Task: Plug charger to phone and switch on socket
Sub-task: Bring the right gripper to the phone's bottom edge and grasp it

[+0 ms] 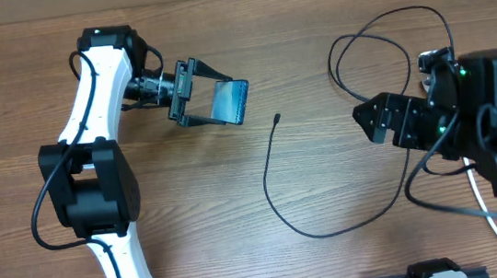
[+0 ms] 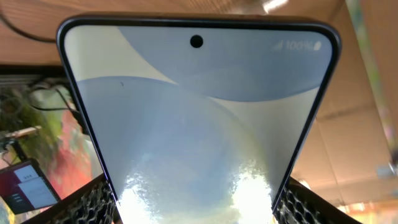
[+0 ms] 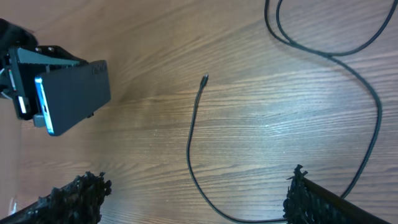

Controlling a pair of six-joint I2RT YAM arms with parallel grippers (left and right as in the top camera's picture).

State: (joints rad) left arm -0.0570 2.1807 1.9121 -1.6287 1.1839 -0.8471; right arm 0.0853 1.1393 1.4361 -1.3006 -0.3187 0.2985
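My left gripper is shut on the phone, holding it above the table at the left with its light blue screen facing the wrist camera. The phone's screen fills the left wrist view, clamped between the meshed fingers. The charger lies loose on the wood, its small connector tip to the right of the phone and apart from it. My right gripper hovers open at the right; in its wrist view the charger runs between the spread fingers, untouched. The socket is out of view.
The black cable loops widely at the back right and passes under the right arm. A white cord runs along the lower right. The left arm's body occupies the left side of the table.
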